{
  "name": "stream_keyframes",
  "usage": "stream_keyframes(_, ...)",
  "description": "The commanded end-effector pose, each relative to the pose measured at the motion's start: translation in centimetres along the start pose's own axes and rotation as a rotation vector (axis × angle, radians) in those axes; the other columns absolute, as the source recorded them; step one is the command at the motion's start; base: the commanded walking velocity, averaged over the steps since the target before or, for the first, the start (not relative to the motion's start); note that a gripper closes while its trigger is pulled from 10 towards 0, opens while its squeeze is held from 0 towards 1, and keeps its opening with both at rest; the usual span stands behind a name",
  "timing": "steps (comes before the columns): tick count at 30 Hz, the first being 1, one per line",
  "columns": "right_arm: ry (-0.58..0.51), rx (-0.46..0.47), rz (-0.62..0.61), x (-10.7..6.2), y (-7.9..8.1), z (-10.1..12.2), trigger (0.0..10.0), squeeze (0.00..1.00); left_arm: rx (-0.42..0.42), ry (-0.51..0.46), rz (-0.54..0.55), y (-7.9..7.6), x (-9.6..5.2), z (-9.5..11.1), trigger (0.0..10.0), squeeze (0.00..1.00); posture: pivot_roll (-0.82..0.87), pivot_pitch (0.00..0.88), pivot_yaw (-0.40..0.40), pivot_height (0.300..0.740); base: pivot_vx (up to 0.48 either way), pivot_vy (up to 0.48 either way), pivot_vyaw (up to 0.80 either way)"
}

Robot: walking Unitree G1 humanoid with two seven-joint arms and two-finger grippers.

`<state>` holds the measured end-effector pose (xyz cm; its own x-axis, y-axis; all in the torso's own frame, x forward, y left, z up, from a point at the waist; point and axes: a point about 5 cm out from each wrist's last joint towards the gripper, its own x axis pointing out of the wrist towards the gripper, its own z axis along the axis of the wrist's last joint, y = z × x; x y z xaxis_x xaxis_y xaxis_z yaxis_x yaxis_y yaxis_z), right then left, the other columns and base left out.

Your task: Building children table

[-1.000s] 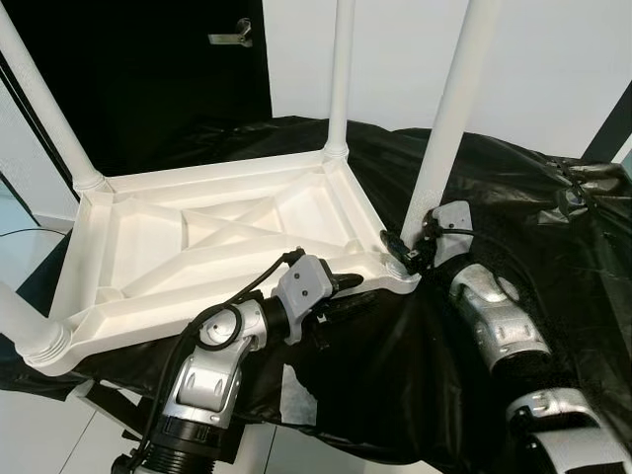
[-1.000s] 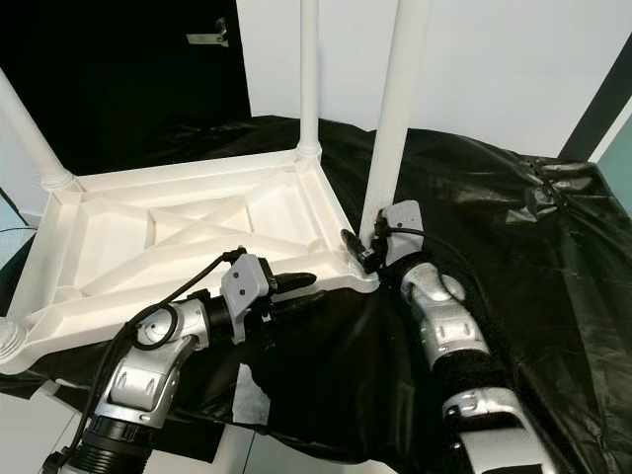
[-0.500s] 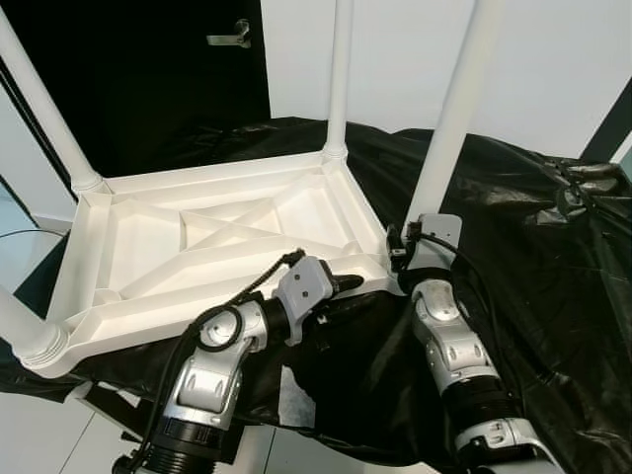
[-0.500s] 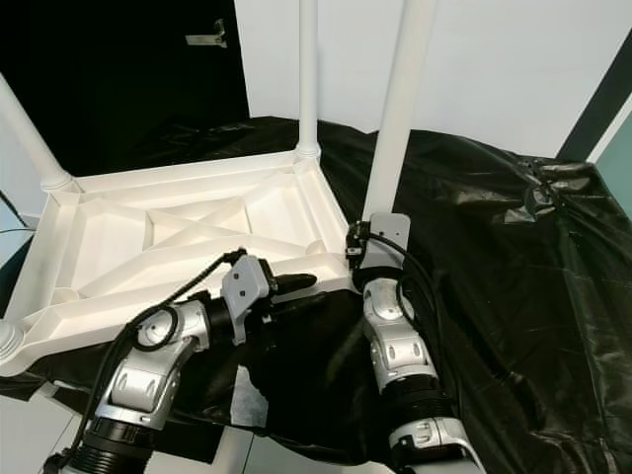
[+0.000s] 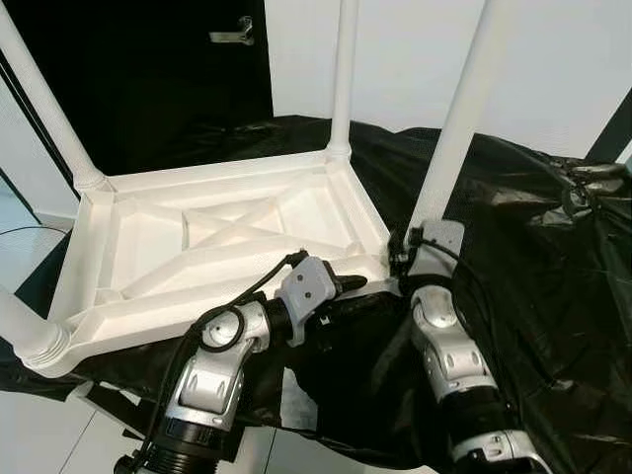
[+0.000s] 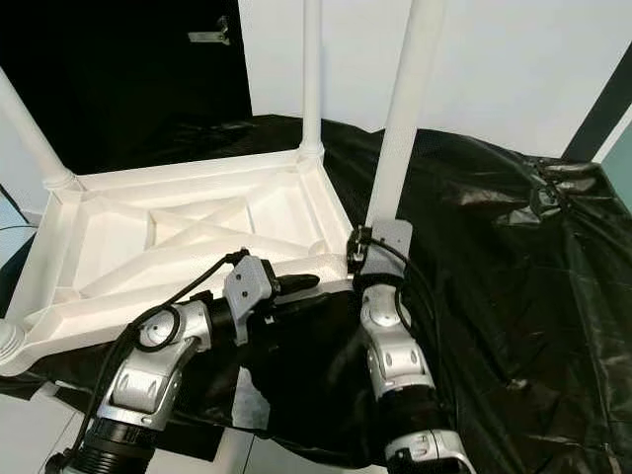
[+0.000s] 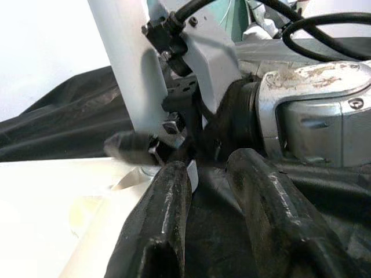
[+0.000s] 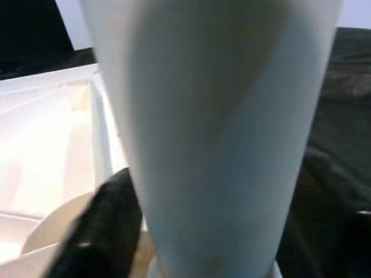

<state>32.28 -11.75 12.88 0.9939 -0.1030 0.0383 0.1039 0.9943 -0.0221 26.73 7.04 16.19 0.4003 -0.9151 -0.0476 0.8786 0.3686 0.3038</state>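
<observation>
Near-corner leg (image 5: pixel 456 123) stands upright in the upturned tabletop (image 5: pixel 148 262); right gripper (image 8: pixel 124 229) fingers clasp its base, left gripper (image 5: pixel 348 293) fingers parted beside the rim.

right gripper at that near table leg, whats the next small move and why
Probably twist the leg in its corner socket to seat it. The right gripper is at the base of that leg, with one finger against it, and the upside-down table top already carries the other legs. The left gripper sits on the near rim, seemingly bracing it.
</observation>
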Motion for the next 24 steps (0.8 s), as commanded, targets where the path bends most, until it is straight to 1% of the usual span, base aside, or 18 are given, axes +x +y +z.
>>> stream_keyframes(1,-0.022,0.014,0.013,-0.1,-0.2,0.3,10.0,1.0,0.004,0.005,0.118,0.5,0.0,0.1,10.0,0.0,0.02,0.0,-0.04,0.74,0.0,0.0,0.0)
stream_keyframes(2,-0.022,0.014,0.013,-0.1,-0.2,0.3,10.0,1.0,0.004,0.005,0.118,0.5,0.0,0.1,10.0,0.0,0.02,0.0,-0.04,0.74,0.0,0.0,0.0)
stream_keyframes(3,-0.056,0.007,0.063,-0.3,-0.9,0.6,10.0,1.0,0.009,0.011,0.124,0.6,-0.3,0.0,10.0,0.0,0.03,0.0,-0.045,0.74,0.0,0.0,0.0)
stream_keyframes(7,-0.066,0.004,0.08,-0.3,-1.2,0.7,10.0,1.0,0.011,0.013,0.125,0.6,-0.3,-0.1,10.0,0.0,0.03,0.0,-0.047,0.74,0.0,0.0,0.0)
stream_keyframes(8,-0.074,0.002,0.12,-0.4,-1.8,0.7,10.0,1.0,0.011,0.013,0.127,0.6,-0.3,-0.1,10.0,0.0,0.03,0.0,-0.05,0.74,0.0,0.0,0.0)
stream_keyframes(9,-0.073,0.006,0.185,-0.5,-2.3,0.6,10.0,1.0,0.01,0.013,0.128,0.6,-0.3,0.0,10.0,0.0,0.03,0.0,-0.05,0.74,0.0,0.0,0.0)
stream_keyframes(10,-0.073,0.006,0.185,-0.5,-2.3,0.6,10.0,1.0,0.01,0.013,0.128,0.6,-0.3,0.0,10.0,0.0,0.03,0.0,-0.05,0.74,0.0,0.0,0.0)
stream_keyframes(11,-0.09,-0.002,0.254,-0.4,-3.0,0.8,10.0,0.0,0.008,0.012,0.129,0.6,-0.3,-0.1,10.0,0.0,0.03,0.0,-0.048,0.74,0.0,0.0,0.0)
stream_keyframes(13,-0.105,-0.042,0.366,0.1,-4.1,1.0,10.0,0.0,0.007,0.01,0.124,0.5,-0.3,-0.1,10.0,0.0,0.02,0.0,-0.042,0.74,0.0,0.0,0.0)
stream_keyframes(14,-0.105,-0.042,0.366,0.1,-4.1,1.0,10.0,0.0,0.007,0.01,0.124,0.5,-0.3,-0.1,10.0,0.0,0.02,0.0,-0.042,0.74,0.0,0.0,0.0)
stream_keyframes(16,-0.102,-0.071,0.48,0.4,-4.1,1.2,10.0,0.0,0.009,0.009,0.12,0.5,-0.2,-0.1,10.0,0.0,0.01,0.0,-0.033,0.74,0.0,0.0,0.0)
stream_keyframes(17,-0.102,-0.071,0.48,0.4,-4.1,1.2,10.0,0.0,0.009,0.009,0.12,0.5,-0.2,-0.1,10.0,0.0,0.01,0.0,-0.033,0.74,0.0,0.0,0.0)
stream_keyframes(18,-0.096,-0.093,0.55,0.8,-4.1,1.4,10.0,0.0,0.013,0.008,0.116,0.6,-0.1,0.0,10.0,0.0,0.01,0.0,-0.033,0.74,0.0,0.0,0.0)
stream_keyframes(19,-0.096,-0.093,0.55,0.8,-4.1,1.4,10.0,0.0,0.013,0.008,0.116,0.6,-0.1,0.0,10.0,0.0,0.01,0.0,-0.033,0.74,0.0,0.0,0.0)
stream_keyframes(20,-0.079,-0.134,0.648,1.5,-3.9,1.7,10.0,0.0,0.018,0.007,0.111,0.8,-0.1,0.0,10.0,0.0,0.01,0.0,-0.03,0.74,0.0,0.0,0.0)
stream_keyframes(21,-0.079,-0.134,0.648,1.5,-3.9,1.7,10.0,0.0,0.018,0.007,0.111,0.8,-0.1,0.0,10.0,0.0,0.01,0.0,-0.03,0.74,0.0,0.0,0.0)
stream_keyframes(22,-0.058,-0.145,0.695,1.8,-3.8,1.6,10.0,0.0,0.02,0.007,0.109,0.8,0.0,0.0,10.0,0.0,0.01,0.0,-0.029,0.74,0.0,0.0,0.0)
stream_keyframes(24,-0.058,-0.145,0.695,1.8,-3.8,1.6,10.0,0.0,0.02,0.007,0.109,0.8,0.0,0.0,10.0,0.0,0.01,0.0,-0.029,0.74,0.0,0.0,0.0)
